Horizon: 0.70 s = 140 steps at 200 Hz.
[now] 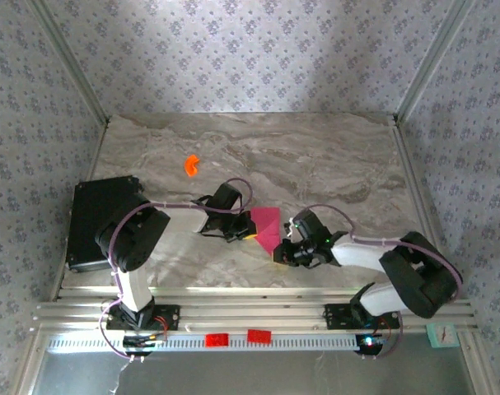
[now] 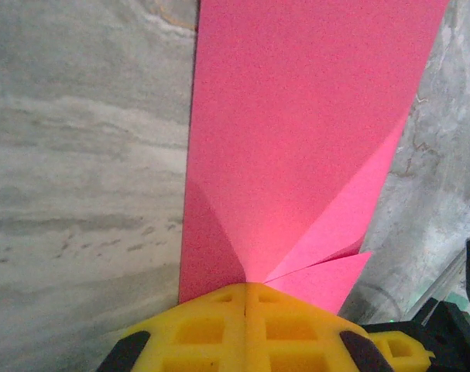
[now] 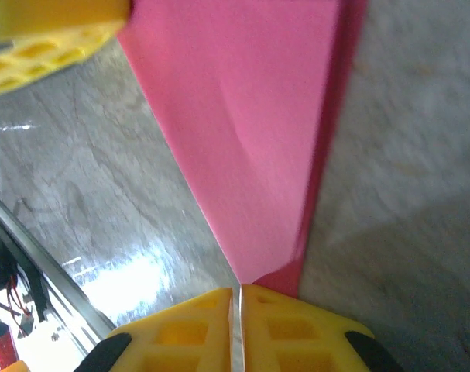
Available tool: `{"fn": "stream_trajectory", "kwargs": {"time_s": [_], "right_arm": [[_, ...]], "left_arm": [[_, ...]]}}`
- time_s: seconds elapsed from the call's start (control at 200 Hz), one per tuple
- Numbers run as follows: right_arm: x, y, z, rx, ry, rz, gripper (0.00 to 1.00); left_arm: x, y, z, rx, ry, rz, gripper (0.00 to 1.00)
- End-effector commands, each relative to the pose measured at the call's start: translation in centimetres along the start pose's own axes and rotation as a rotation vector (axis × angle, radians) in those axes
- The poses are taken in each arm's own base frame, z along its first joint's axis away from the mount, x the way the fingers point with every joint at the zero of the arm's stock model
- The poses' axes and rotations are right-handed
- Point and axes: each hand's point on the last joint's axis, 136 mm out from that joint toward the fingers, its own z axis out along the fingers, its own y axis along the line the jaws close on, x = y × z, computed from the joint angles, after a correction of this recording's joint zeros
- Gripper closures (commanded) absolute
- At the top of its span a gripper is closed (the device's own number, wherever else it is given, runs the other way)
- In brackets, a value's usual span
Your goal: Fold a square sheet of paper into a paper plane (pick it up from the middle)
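Magenta-pink sheet of paper [image 1: 266, 224]: one, partly folded, recorded in the top view over the marbled worktop [image 1: 332, 156], between two arms. The left end effector [image 1: 248, 233] is set at its left edge, the right end effector [image 1: 280, 255] at its near corner. One orange plastic piece [image 1: 191, 164] is noted well apart behind; one black box [image 1: 97, 222] at the left.

Left wrist view: one sheet of paper [image 2: 296, 155], flaps layered at the right. The left end effector [image 2: 246, 298] is clamped shut on its near edge.

Right wrist view: one sheet of paper [image 3: 250, 139]. The right end effector [image 3: 236, 298] is slightly open at its pointed end, a narrow gap between two yellow fingers [image 3: 180, 329].
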Motion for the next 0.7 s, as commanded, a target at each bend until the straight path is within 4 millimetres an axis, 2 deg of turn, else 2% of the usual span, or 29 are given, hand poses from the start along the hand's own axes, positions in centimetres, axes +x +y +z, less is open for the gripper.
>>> {"fn": "stream_trajectory", "kwargs": {"time_s": [0.0, 0.105, 0.215, 0.28, 0.34, 0.39, 0.5, 0.57, 0.695], "right_arm": [[2.7, -3.0, -0.8, 0.089, 0.047, 0.081, 0.86], [1.1, -1.9, -2.0, 0.073, -0.029, 0.046, 0.81], [-1.2, -1.5, -3.1, 0.114, -0.133, 0.013, 0.65], [-2.4, -1.1, -3.4, 0.126, -0.173, -0.001, 0.58], [-3.6, -0.1, -3.5, 0.099, -0.195, -0.020, 0.57], [-4.6, 1.0, -3.6, 0.069, -0.202, -0.030, 0.55], [-6.3, 1.9, -3.4, 0.043, -0.236, -0.035, 0.53], [-6.7, 1.8, -3.0, 0.037, -0.221, -0.013, 0.52], [-7.1, 1.0, -2.0, 0.039, -0.176, 0.024, 0.52]], "left_arm": [[1.7, 5.2, 0.5, -0.162, 0.022, -0.101, 1.00], [1.9, 4.7, 0.2, -0.135, -0.005, -0.128, 1.00], [2.2, 3.1, -0.1, -0.088, -0.043, -0.128, 1.00], [2.1, 1.8, -0.4, -0.059, -0.064, -0.112, 0.98], [1.8, 0.7, -1.0, -0.044, -0.086, -0.083, 0.93], [1.4, 0.4, -1.8, -0.056, -0.112, -0.070, 0.88], [0.5, -0.2, -3.6, -0.052, -0.168, -0.031, 0.75], [0.1, -0.2, -4.6, -0.032, -0.179, -0.026, 0.64], [-0.7, 0.6, -5.7, -0.003, -0.178, -0.036, 0.54]]}}
